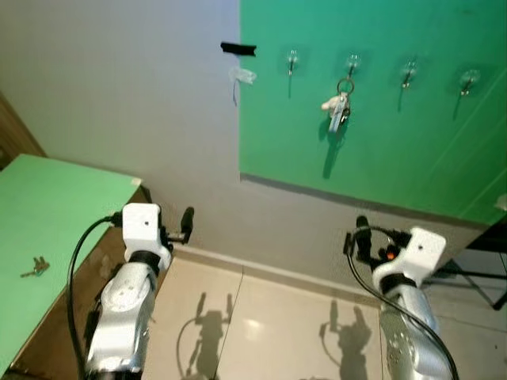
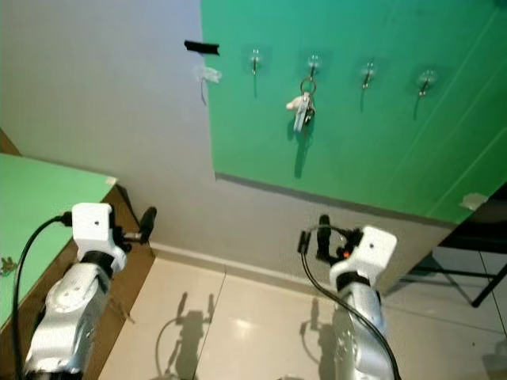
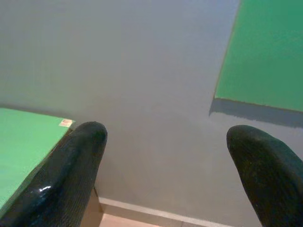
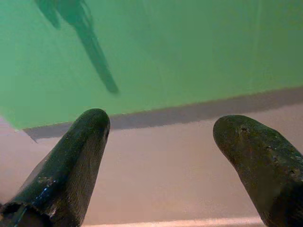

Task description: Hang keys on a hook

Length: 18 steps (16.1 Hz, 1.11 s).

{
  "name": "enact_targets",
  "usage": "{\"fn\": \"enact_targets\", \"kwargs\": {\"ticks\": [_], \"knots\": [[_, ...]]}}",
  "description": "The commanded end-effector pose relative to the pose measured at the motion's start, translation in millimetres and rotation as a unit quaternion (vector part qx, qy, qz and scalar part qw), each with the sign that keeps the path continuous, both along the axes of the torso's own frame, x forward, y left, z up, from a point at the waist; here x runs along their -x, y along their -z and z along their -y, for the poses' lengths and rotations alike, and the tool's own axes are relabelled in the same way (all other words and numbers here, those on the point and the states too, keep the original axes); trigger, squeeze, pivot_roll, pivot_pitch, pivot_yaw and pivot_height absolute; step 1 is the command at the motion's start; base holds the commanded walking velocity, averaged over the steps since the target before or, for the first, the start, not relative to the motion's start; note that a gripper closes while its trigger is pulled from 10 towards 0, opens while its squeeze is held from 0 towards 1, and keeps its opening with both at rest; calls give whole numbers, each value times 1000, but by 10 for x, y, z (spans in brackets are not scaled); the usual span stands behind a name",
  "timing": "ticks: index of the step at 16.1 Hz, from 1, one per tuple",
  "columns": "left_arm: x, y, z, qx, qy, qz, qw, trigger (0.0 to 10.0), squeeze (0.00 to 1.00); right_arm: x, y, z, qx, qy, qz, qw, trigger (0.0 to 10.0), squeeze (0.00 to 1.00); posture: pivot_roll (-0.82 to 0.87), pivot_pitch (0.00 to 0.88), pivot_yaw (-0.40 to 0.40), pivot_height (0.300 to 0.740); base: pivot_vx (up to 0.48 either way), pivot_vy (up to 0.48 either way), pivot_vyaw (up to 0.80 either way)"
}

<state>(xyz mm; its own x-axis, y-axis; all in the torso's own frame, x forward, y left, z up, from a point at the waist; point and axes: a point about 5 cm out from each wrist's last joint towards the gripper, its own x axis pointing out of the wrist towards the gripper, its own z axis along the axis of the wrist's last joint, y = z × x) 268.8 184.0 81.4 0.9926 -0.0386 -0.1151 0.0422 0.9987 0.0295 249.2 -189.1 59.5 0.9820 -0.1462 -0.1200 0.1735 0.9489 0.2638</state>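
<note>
both pincers [image 3: 165,156] [image 4: 161,156] spread, keys [image 1: 339,107] hooked

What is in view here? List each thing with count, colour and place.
hooks: four, clear, in a row on the green panel
key bunch: one, silver, hanging on the second hook from the left
green panel: one, on the grey wall
black tape: one strip, left of the panel
loose keys: one set, on the green table at left
left gripper: black fingers, open, empty
right gripper: black fingers, open, empty
</note>
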Motion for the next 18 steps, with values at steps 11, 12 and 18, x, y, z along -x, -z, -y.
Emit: {"fn": "enact_targets", "kwargs": {"ticks": [11,12,18], "knots": [[-116,97,6,-14,3,-36,999,10000,0,-153,-37,-128,45,-89,1,995,10000,0,-36,0,3,740,24,115,215],[-130,73,49,13,30,-37,999,10000,0,-167,-28,-129,47,-95,-1,994,10000,0,-34,0,4,740,0,0,600],[-209,83,145,-83,51,-20,995,10000,0,-230,-29,-202,42,-133,3,990,10000,0,-36,0,17,740,0,0,579]]}}
